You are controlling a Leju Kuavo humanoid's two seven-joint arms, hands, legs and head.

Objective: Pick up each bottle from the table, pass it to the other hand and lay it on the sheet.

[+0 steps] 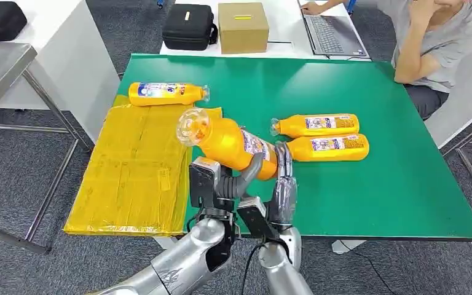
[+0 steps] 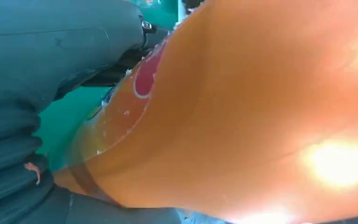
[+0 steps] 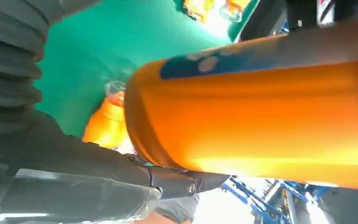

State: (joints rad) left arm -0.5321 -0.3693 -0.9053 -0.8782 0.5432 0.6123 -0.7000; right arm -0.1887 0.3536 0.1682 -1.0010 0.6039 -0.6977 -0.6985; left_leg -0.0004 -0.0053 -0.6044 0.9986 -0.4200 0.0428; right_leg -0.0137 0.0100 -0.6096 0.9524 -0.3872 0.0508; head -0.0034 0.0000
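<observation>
Held bottle: an orange bottle (image 1: 230,144) is up off the green table (image 1: 405,184), tilted, clear cap end toward my 10 o'clock over the sheet's right edge.
My left hand: my left hand (image 1: 212,184) wraps the bottle's middle from below; the wrist view shows the orange body (image 2: 261,116) pressed against my thumb (image 2: 51,51).
My right hand: my right hand (image 1: 281,184) is at the bottle's base end, fingers (image 1: 283,163) opening to let it go; its wrist view shows the base (image 3: 261,116) against the thumb (image 3: 177,179).
Sheet: a yellow sheet (image 1: 129,178) lies at 10 o'clock, hanging over the table's left edge.
Bottle on sheet: one bottle (image 1: 166,93) lies at the sheet's far end.
Waiting bottles: two bottles (image 1: 322,125) (image 1: 332,147) lie side by side on the table at 1 o'clock, touching.
Far side: a person (image 1: 430,43) sits at 2 o'clock by a laptop (image 1: 332,31); a cardboard box (image 1: 243,27) and a black case (image 1: 189,26) stand at 12 o'clock.
</observation>
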